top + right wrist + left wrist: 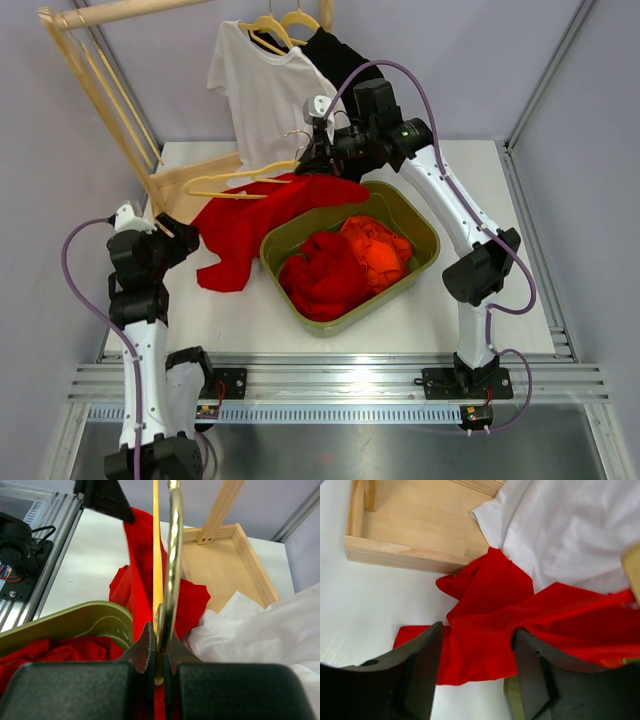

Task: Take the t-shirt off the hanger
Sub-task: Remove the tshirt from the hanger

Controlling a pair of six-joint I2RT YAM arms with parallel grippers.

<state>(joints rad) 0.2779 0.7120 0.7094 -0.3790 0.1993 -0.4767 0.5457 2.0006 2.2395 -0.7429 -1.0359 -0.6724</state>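
Observation:
A red t-shirt (265, 215) drapes from a wooden hanger (240, 180) down over the bin's rim onto the table. The hanger's left arm is bare above the cloth. I cannot tell if the right arm is still inside the shirt. My right gripper (318, 150) is shut on the hanger's metal hook (175, 555) and holds it up; the wooden bar (156, 540) and red cloth (137, 570) hang beyond its closed jaws (159, 652). My left gripper (190, 235) is open well above the table, its fingers (420, 670) flanking the shirt's lower fold (490, 625) without touching it.
A green bin (420, 215) holds red and orange clothes (345, 265). A wooden rack with a tray base (195, 180) stands at the back left. A white t-shirt (265, 95) and a black one (335, 55) hang on it; the white one reaches down beside the red shirt (570, 530).

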